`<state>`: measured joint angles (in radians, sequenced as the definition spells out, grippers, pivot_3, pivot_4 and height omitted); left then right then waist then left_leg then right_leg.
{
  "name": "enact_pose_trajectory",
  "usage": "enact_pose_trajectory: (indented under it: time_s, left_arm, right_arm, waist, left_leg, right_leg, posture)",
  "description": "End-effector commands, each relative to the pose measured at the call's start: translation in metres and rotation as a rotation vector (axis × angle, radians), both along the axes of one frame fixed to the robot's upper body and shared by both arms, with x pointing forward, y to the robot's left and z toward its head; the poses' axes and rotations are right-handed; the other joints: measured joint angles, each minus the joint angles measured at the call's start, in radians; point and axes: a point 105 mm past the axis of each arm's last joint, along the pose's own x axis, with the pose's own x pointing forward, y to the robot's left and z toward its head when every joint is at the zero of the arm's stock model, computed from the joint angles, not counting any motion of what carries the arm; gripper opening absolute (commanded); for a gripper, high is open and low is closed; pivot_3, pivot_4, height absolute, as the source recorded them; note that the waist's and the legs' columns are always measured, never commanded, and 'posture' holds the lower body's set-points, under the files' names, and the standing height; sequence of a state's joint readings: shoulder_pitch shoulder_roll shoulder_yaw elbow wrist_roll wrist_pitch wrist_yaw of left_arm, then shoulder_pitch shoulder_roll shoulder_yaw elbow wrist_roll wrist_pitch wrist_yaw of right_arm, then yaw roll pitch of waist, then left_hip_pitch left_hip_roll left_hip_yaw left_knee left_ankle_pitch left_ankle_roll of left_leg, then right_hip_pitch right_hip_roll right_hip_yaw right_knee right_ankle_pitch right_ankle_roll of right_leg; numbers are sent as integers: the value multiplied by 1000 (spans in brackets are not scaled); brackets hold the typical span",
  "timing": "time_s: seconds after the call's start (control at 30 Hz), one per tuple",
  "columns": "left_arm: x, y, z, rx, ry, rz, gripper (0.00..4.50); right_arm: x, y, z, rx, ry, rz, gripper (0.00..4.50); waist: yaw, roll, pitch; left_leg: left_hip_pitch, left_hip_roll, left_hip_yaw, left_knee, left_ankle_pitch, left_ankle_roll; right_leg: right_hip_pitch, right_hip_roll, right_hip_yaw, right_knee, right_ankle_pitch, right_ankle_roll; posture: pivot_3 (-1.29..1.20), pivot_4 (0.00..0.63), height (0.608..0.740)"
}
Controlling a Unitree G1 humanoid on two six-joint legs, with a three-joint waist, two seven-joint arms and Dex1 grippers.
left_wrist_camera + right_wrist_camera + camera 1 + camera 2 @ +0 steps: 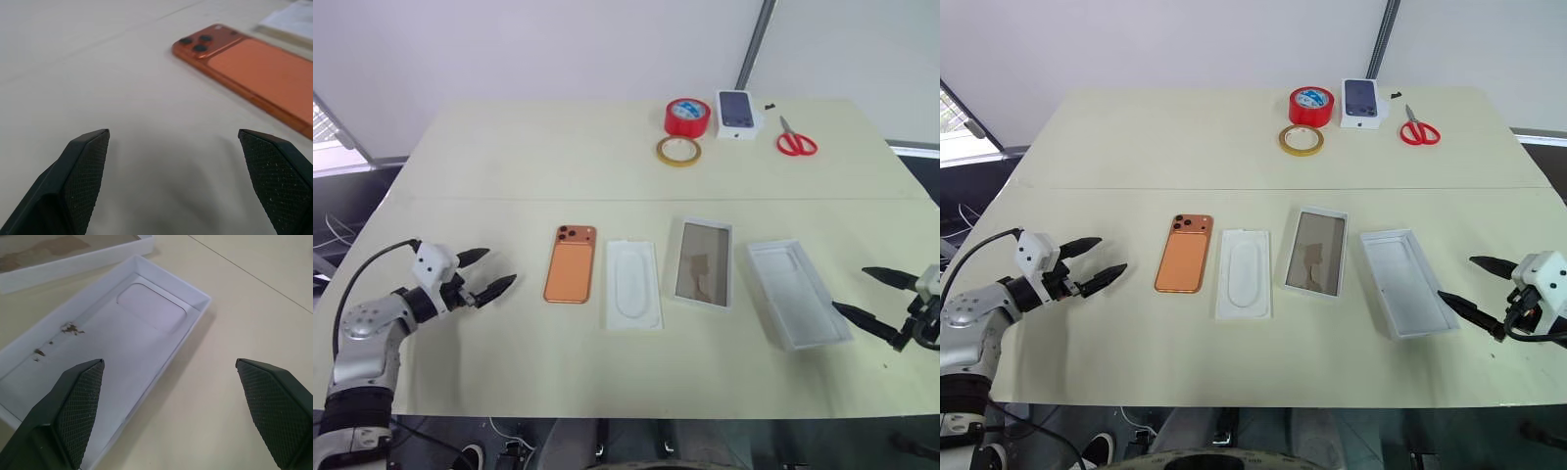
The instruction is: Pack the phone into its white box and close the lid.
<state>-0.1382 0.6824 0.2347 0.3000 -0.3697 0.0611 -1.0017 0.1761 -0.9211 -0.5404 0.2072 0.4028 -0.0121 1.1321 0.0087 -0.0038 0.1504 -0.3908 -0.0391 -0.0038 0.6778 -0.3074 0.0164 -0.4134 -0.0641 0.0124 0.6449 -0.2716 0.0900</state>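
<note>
Phone (571, 264) lies flat on the table (509, 166), orange back up with its lens cluster at the far end, at the left of a row of four pieces. Just beside it on the right, not touching, sits a flat white insert (632, 282), its rounded recess facing up and empty. Next along is a white-rimmed tray with a brownish floor (703, 261), and last the lid (796, 292), hollow side up and angled a little.

The left gripper (499, 267) hovers near the phone's left side with its fingers spread wide and nothing between them; in its wrist view the phone lies just ahead. The right gripper (851, 289) hangs by the lid's right edge, equally wide and empty.

At the far edge, well apart, lie a red tape roll (687, 117), a yellow tape ring (677, 150), a small picture box (738, 113) and red scissors (796, 143).

Judging by this, nothing of the task is done yet: the phone has to be lifted and seated in the white-rimmed tray, then the lid turned over and fitted on top.
</note>
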Motion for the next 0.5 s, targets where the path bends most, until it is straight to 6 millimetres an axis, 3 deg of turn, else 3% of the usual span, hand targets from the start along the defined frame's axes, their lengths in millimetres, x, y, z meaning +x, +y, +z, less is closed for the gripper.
enact_pose_trajectory:
  time_s: [0.03,0.23,0.33,0.5]
  left_arm:
    - [-4,-27,12,-99,105,-85,4433]
    - [-22,-73,25,-209,325,-237,4433]
    - [-43,-99,31,-298,494,-345,4433]
    - [-57,-119,30,-367,646,-422,4433]
  right_arm:
    - [9,10,15,-12,-80,27,4500]
    - [26,60,27,3,-136,177,4500]
    - [30,90,26,-8,-144,274,4500]
    - [36,118,36,8,-163,385,4500]
  waist:
    - [-1,0,0]
    - [-9,1,0]
    - [-9,1,1]
    - [-5,2,1]
  left_leg:
    - [0,0,0,0,0,0]
    - [0,0,0,0,0,0]
    - [0,0,0,0,0,0]
    - [0,0,0,1,0,0]
  right_leg:
    - [0,0,0,0,0,0]
    - [0,0,0,1,0,0]
    - [0,0,0,1,0,0]
    - [0,0,0,1,0,0]
  posture:
    - [0,150,740]
    - [0,150,740]
    - [0,150,740]
    - [0,150,740]
